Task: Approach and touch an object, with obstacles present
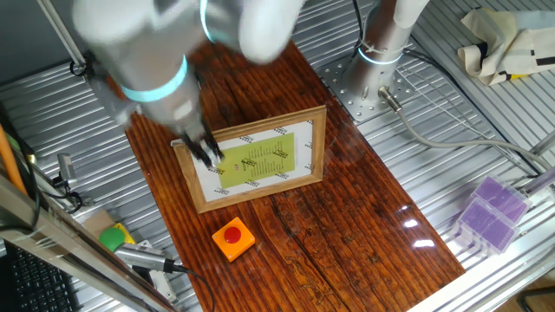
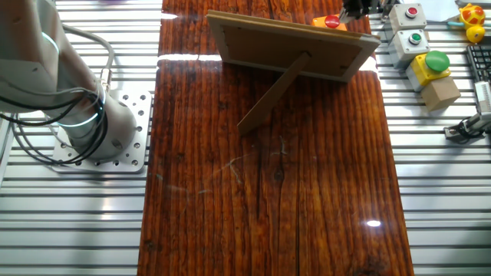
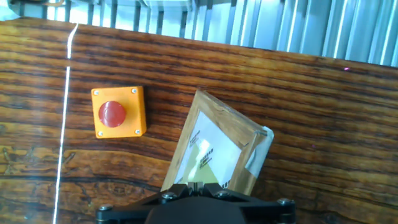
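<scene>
The tool (image 1: 206, 152) hangs over the left upper corner of the wooden picture frame (image 1: 316, 139), its dark fingers blurred against the white mat. The fingers are together: the blur in one fixed view hides them, but in the hand view they meet at the bottom edge. The frame (image 3: 217, 152) fills the middle of that hand view, seen from above and tilted.

The frame stands propped on a rear strut (image 2: 275, 93) on the dark wood bench (image 1: 347, 225), leaning back, with a yellow-green printed sheet (image 1: 256, 160) inside the mat.

The orange box (image 1: 234, 238) with its round red button (image 1: 232, 233) lies flat on the bench in front of the frame, nearer the camera and slightly left of the frame's middle, apart from the frame and apart from the tool. In the hand view the box (image 3: 119, 111) sits left of the frame.

Off the bench's left edge lies a green-and-yellow item (image 1: 115, 237).
</scene>
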`<state>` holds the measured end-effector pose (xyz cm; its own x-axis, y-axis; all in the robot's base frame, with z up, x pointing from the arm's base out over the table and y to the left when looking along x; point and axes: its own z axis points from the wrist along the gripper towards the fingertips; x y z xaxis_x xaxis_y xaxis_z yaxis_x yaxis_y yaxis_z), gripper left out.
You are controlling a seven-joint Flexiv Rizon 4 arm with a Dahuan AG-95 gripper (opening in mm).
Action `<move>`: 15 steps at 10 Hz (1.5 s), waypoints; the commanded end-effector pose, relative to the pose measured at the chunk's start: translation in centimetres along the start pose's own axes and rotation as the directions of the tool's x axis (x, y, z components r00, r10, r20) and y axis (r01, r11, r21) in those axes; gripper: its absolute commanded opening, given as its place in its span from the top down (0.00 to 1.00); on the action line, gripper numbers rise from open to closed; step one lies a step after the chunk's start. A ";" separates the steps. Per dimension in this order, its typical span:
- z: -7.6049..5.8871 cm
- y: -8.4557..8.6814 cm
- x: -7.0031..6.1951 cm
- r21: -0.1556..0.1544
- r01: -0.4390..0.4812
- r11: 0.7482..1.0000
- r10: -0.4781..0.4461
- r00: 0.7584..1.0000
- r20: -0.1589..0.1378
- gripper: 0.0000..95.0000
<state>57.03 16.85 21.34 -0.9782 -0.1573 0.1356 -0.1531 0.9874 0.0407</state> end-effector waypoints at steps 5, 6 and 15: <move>7.0 0.9 -3.6 -0.003 -0.027 1.000 0.027 0.999 0.035 1.00; 7.8 1.0 -3.9 -0.007 -0.033 0.999 0.033 0.999 0.035 1.00; 14.1 3.1 -5.1 -0.042 -0.034 0.999 0.035 0.998 0.043 1.00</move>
<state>59.48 21.28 6.64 -0.9880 -0.1209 0.0961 -0.1137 0.9905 0.0773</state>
